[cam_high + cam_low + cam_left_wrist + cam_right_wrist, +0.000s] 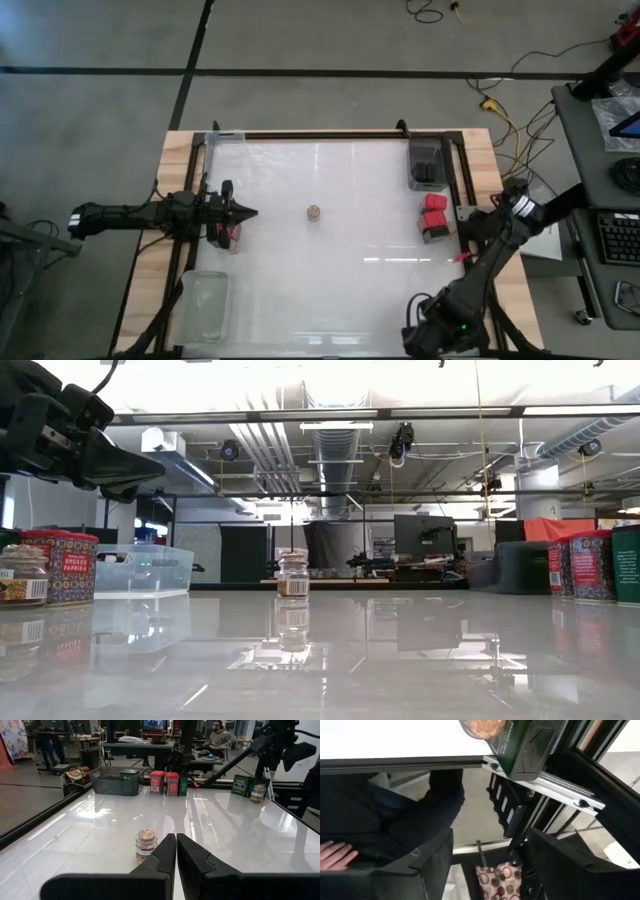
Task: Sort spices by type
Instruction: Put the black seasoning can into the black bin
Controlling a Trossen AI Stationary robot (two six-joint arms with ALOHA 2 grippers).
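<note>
Fingers (176,851) of the left gripper (250,213) are pressing together with nothing between them, hanging over the left part of the white bench (330,290) and pointing right toward its middle. Straight ahead of them, alone near the bench's centre, a small round jar (314,213) with a tan top is standing upright, its long axis vertical; the tips are sitting apart from it. Just beside the left gripper, at the bench's left edge, a red tin (60,565) and another small jar (22,575) are standing upright together.

On the right side, two red tins (433,217) are standing side by side, upright, near the edge. Beyond them, in the far right corner, a clear tray (428,160) is holding black boxes (428,170). A second clear tray (225,145) is sitting in the far left corner, and a third (204,306) in the near left corner.

At the right wrist, the fingers (434,861) are standing spread with nothing between them; that gripper (492,862) is hanging at the bench's near edge, toward the right. A person's hand (336,856) is showing below it.
</note>
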